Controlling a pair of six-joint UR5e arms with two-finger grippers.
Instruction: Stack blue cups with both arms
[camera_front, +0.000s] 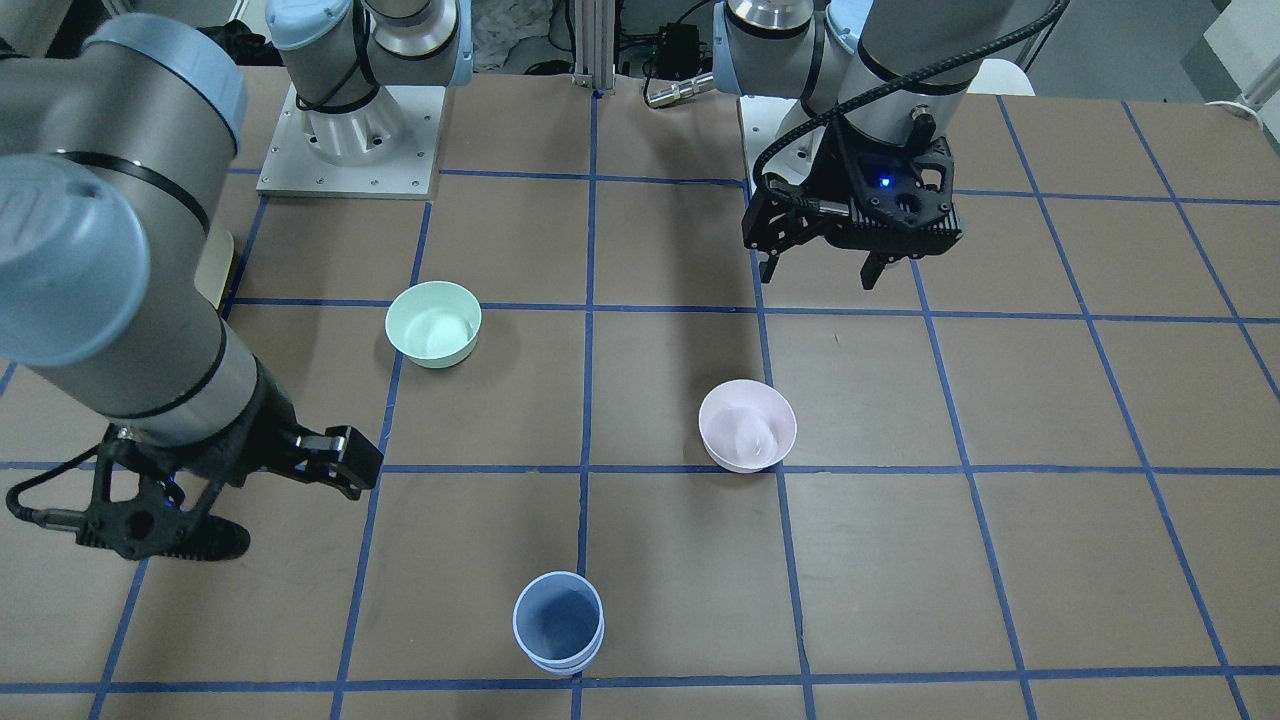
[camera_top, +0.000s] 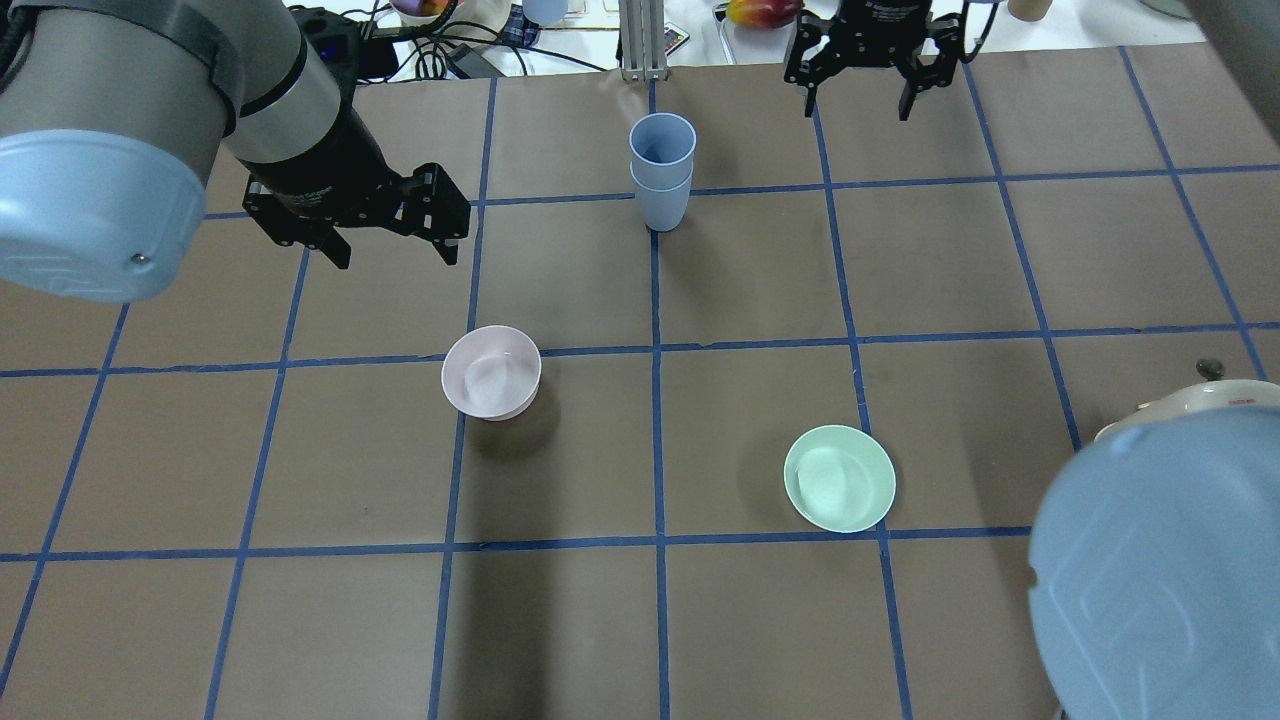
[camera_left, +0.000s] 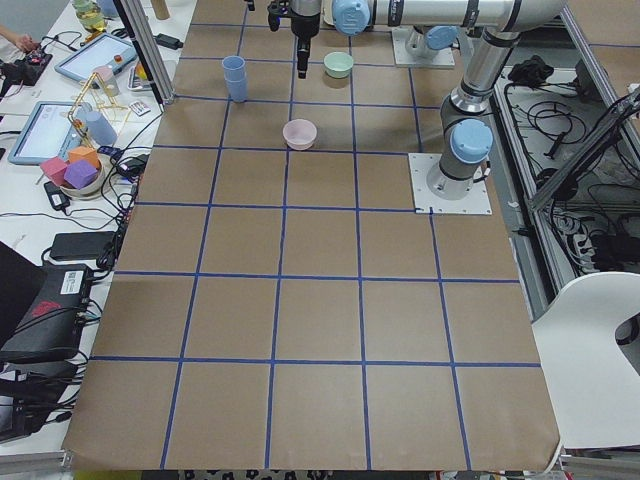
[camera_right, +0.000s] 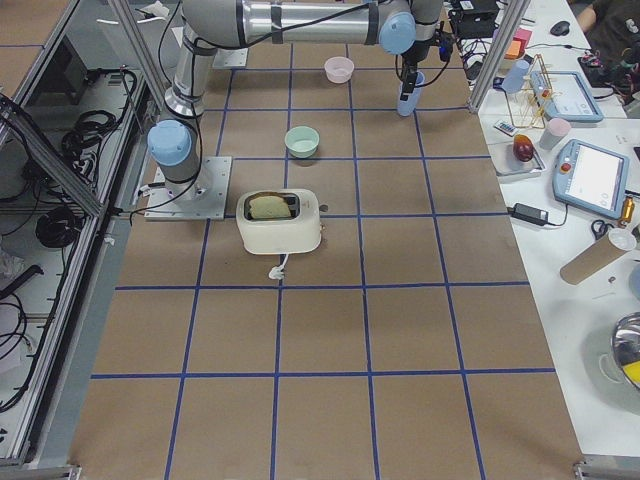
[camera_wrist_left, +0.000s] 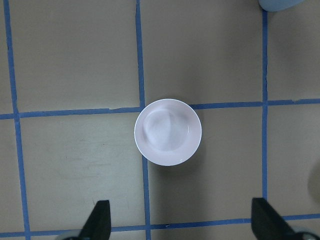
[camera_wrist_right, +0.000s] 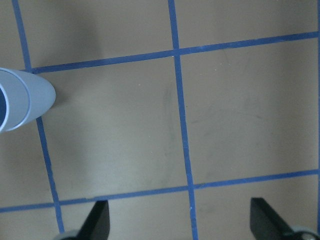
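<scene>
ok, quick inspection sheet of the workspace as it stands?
Surface: brown table, blue tape grid.
Job's things: blue cups nested one in the other, upright, on a tape line.
Clutter: pink bowl, mint-green bowl, toaster, all apart from the cups.
Grippers: left gripper open, empty, raised near the pink bowl; right gripper open, empty, raised beside the stack.
Cables: black cable along the left wrist; loose cables beyond the far edge.
Surroundings: side bench with tablets and oddments.

Pale pink bowl (camera_wrist_left: 168, 132) over a blue tape crossing (camera_wrist_left: 143, 108), fingers (camera_wrist_left: 100, 222) wide apart below.
</scene>
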